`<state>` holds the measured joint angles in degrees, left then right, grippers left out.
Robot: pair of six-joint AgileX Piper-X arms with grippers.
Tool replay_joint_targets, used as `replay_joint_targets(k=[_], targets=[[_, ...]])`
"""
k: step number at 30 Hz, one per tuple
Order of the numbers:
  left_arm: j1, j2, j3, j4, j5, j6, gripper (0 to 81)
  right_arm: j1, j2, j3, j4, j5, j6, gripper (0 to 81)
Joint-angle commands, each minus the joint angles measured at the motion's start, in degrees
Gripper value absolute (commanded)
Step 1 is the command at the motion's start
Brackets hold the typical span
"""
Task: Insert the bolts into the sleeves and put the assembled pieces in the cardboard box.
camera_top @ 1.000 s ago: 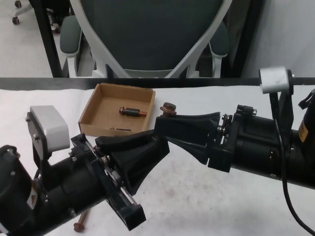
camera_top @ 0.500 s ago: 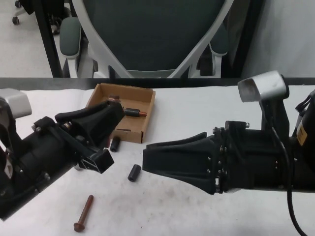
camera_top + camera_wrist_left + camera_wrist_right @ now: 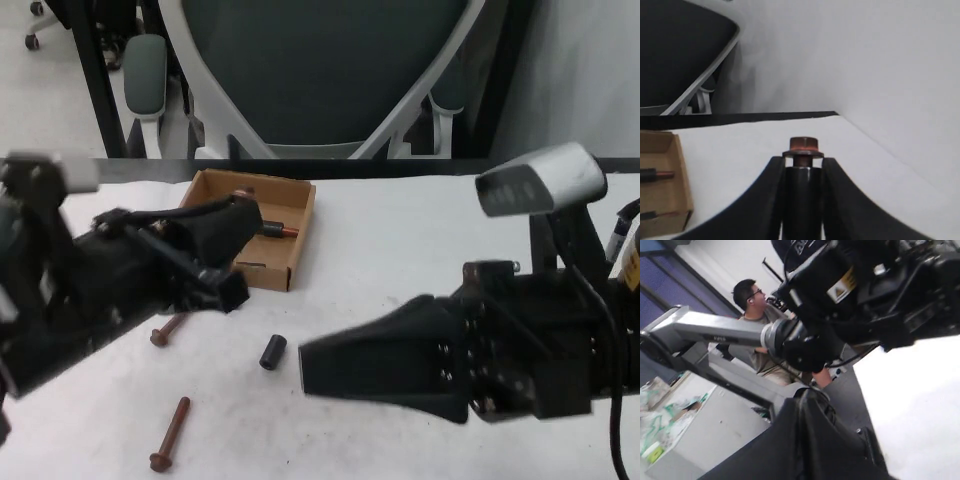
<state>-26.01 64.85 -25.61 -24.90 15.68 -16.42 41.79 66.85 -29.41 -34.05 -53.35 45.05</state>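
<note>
Left gripper [image 3: 240, 212]: was seen at 9 o'clock on the bench in the high view, with its tip held over the front part of the cardboard box [image 3: 296, 240]. It was clenched on a sleeve.
Held sleeve [image 3: 803, 200]: a black tube was pinched between the two fingers in the left wrist view, standing along them.
Held bolt [image 3: 804, 144]: was seated in the held sleeve. Its copper-coloured head and washer stuck out just past the fingertips.
Right gripper [image 3: 305, 368]: was seen at 4 o'clock on the bench, pointing toward 9 o'clock. Its fingers were pressed together with nothing between them, as was also seen in the right wrist view [image 3: 809, 399].
Cardboard box: an open, shallow box was set at 11 o'clock on the bench. One corner of it was caught in the left wrist view [image 3: 677, 190].
Piece in the box [image 3: 275, 229]: a dark sleeve with a copper bolt end showing was lying flat on the box floor.
Loose sleeve [image 3: 272, 351]: was lying on the bench at 6 o'clock from the box, just beside the right gripper's tip and not touching it.
Near bolt [image 3: 170, 432]: was lying flat at 7 o'clock on the bench, well apart from the box.
Far bolt [image 3: 165, 330]: was partly covered by the left arm, at 8 o'clock from the box.
Bench [image 3: 400, 240]: was covered in white.
Chair [image 3: 310, 70]: was set behind the bench at 12 o'clock.
</note>
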Motion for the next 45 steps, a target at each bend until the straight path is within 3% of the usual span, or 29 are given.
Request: replay_joint_targets(k=[1, 7, 17, 21, 31, 34, 36, 42, 45], targets=[[0.1, 0.0, -3.5, 5.9, -2.3, 2.9, 0.8, -0.1, -0.7, -0.4, 2.0, -4.3, -0.1, 0.2], [0.1, 2.7, -10.6, 20.4, -6.7, 4.0, 0.8, -0.1, -0.7, -0.4, 12.0, 4.7, -1.8, 0.2], [0.1, 11.2, -18.3, 30.9, -10.2, 5.7, 0.8, -0.1, -0.7, -0.9, 28.4, 16.2, -6.3, 0.2], [0.3, 15.1, -22.4, 34.8, -12.8, 6.6, 0.8, -0.1, -0.7, -4.5, 38.8, 23.5, -12.4, 0.2], [6.3, 24.9, -32.8, 39.2, -12.8, 7.5, 0.8, -0.1, 5.4, -19.4, 65.5, 41.5, -24.1, 0.2], [8.2, 27.4, -35.5, 39.2, -12.6, 7.7, 0.8, -0.1, 7.9, -23.0, 67.3, 40.8, -26.2, 0.2], [8.8, 29.0, -37.4, 39.7, -12.6, 8.3, 0.8, -0.1, 9.4, -24.7, 67.0, 36.0, -26.4, 0.2], [8.9, 35.4, -43.9, 42.9, -12.6, 9.2, 0.8, -0.2, 12.7, -25.5, 54.3, 20.7, -37.1, 0.2], [8.9, 38.4, -46.6, 44.4, -12.6, 9.2, 0.8, -0.7, 14.3, -25.5, 51.0, 22.4, -30.9, 0.2]])
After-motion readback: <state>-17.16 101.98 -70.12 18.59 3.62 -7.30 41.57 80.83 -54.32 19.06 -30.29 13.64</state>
